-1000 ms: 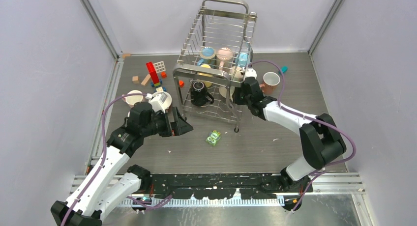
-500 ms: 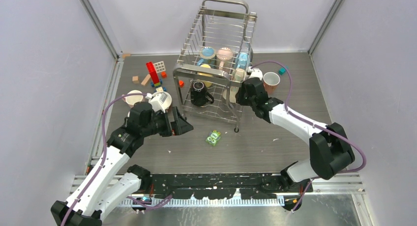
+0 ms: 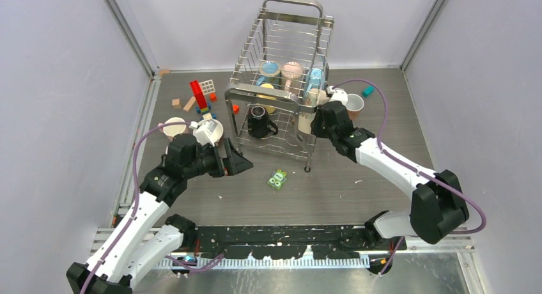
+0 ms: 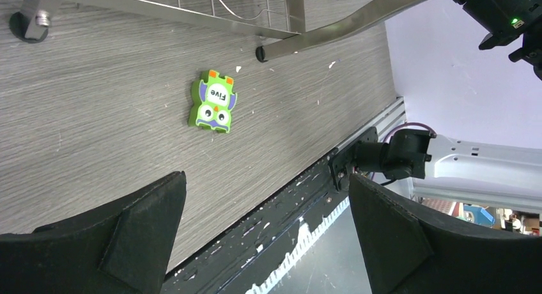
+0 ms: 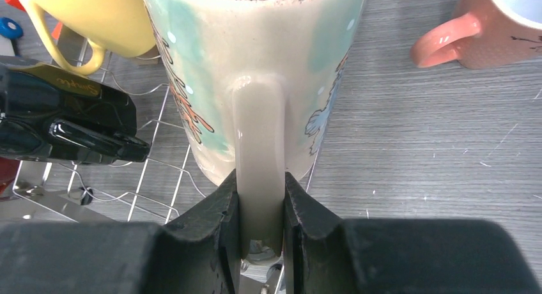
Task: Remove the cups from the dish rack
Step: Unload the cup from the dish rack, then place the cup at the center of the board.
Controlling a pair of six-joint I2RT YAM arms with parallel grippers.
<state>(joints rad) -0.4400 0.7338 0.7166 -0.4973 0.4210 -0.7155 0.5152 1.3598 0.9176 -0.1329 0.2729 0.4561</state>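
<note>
Grey wood-grain table [image 3: 358, 198] boxed in by pale lilac walls [image 3: 57, 83], unloading under way. Nearest the bases, the left gripper [image 3: 238, 162] hangs w/ jaws spread wide & nothing in them. A green owl tile [image 4: 213, 102] marked "Five" lies on the boards just ahead of it.

Further out, the right gripper [image 5: 261, 198] is clamped on the handle [image 5: 259, 140] of a cream mug [image 5: 255, 38] w/ teal print. The mug is at the right-hand edge of the dish rack [image 3: 281, 51], lower tier, over the wire floor. Whether its base has cleared the wire can't be told from the wrist view. A yellow mug [image 5: 96, 16] & a black mug [image 5: 64, 121] crowd its left side in the rack. A salmon mug [image 5: 486, 38] stands on bare table to its right. Beyond, a light blue mug [image 3: 270, 68] & a pink mug [image 3: 292, 69] sit on the lower tier.

Step in hand, by the look of it: get the cream mug out & down on the table. To do it well:
- Lift straight up first so the base doesn't snag the wire.
- Then carry it right, away from the yellow & black neighbours.
- The grip is on the handle alone, so the body may swing. Go slow & keep it upright.
- Set it down short of the salmon mug before letting go.
</note>
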